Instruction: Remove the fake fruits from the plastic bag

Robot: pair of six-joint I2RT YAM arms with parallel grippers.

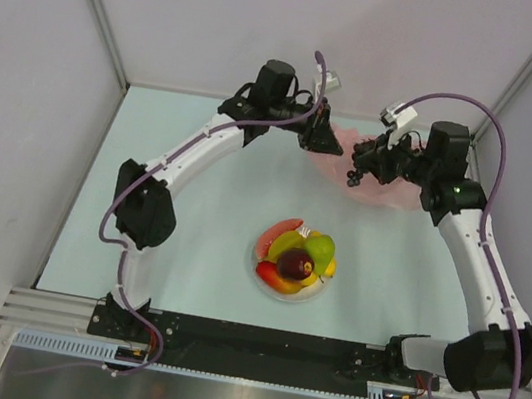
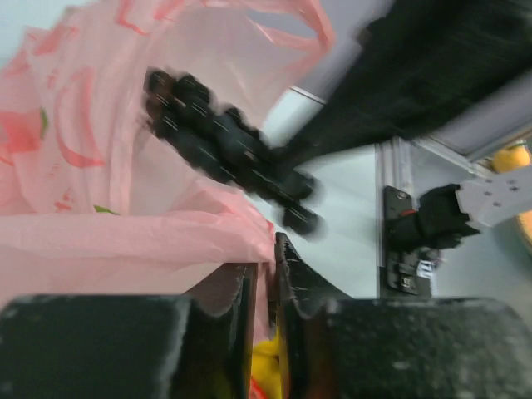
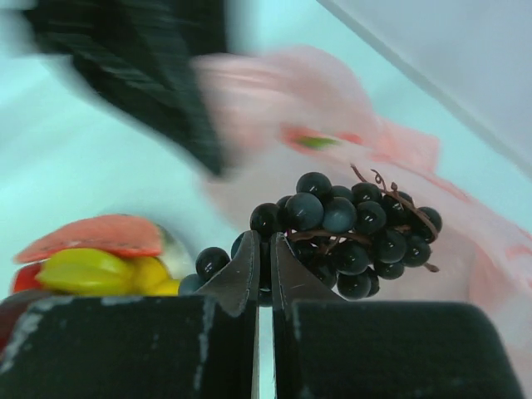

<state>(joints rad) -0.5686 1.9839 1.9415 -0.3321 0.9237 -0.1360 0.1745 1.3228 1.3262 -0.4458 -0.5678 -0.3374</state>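
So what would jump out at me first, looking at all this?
Probably the dark bunch of grapes, pinched in the right gripper by the pink bag at the far side of the table. Next, the bright pile of toy fruit at the table's middle, and the left gripper with the bag's edge between its fingers.
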